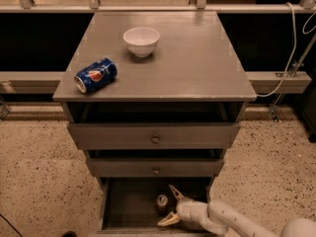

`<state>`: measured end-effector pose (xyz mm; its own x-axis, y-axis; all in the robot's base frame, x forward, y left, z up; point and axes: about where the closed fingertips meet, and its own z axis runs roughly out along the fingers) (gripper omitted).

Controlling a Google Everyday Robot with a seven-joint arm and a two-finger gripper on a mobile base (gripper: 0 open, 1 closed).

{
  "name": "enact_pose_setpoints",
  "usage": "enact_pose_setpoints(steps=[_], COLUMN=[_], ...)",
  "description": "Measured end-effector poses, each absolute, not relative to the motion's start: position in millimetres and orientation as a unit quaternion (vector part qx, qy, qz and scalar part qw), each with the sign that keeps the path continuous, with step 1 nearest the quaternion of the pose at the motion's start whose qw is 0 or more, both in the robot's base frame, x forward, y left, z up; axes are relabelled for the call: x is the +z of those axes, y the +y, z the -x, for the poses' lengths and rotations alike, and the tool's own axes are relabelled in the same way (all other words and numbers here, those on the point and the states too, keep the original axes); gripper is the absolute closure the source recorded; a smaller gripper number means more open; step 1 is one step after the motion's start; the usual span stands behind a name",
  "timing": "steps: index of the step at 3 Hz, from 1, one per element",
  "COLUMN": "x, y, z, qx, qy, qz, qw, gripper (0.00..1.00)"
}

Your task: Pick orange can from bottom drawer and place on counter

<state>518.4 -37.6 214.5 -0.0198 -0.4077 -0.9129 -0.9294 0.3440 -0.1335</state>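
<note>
Speckled floor (39, 172), grey cabinet (113, 138); bottom drawer (118, 206) open at 6 o'clock; gripper (171, 206) inside it, fingers (176, 191) spread wide; orange can (162, 201) upright, at their 9 o'clock, at the gap's mouth; counter (197, 58) at 12 o'clock carries Pepsi can (96, 75), white bowl (141, 40).

- A single camera, high in front of the counter (197, 68), looks steeply down.
- The gripper (167, 206), fingers spread, sits in the bottom drawer (128, 206) at the frame's lower edge.

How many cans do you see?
2. The blue can lies on the counter; the orange can stands in the bottom drawer, by the open gripper. More may be hidden.
</note>
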Motion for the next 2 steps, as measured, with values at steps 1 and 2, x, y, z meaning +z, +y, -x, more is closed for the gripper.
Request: enact_pose_setpoints(steps=[1,2], x=[204.3,191.1], y=[-33.6,-34.7], z=[-523.7,-523.7], qx=[0.278,0.284], qy=[0.674,0.694], qz=[0.485,0.463], qw=[0.483,0.474], gripper=[0.18,0.40])
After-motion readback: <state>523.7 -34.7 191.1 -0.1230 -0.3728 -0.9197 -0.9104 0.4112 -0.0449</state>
